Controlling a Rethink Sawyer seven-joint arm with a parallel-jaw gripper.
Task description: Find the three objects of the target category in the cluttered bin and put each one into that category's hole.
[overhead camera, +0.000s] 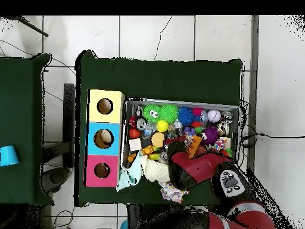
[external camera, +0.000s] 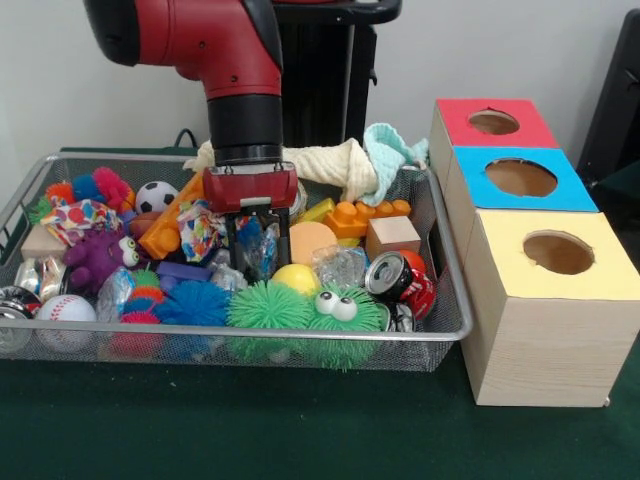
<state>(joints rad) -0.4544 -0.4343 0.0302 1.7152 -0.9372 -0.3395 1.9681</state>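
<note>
Tool [external camera: 256, 243] points straight down (fingers parted) into bin [external camera: 440, 300].

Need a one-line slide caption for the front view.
Sawyer gripper reaches into a wire bin of cluttered toys beside red, blue and yellow boxes with holes.

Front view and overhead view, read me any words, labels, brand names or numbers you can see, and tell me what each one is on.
No text can be read in either view.
Red can: markings too blurred to read.
Crinkled wrappers: printed pattern only, no legible words.
Coloured boxes: plain tops with holes, no labels.
</note>
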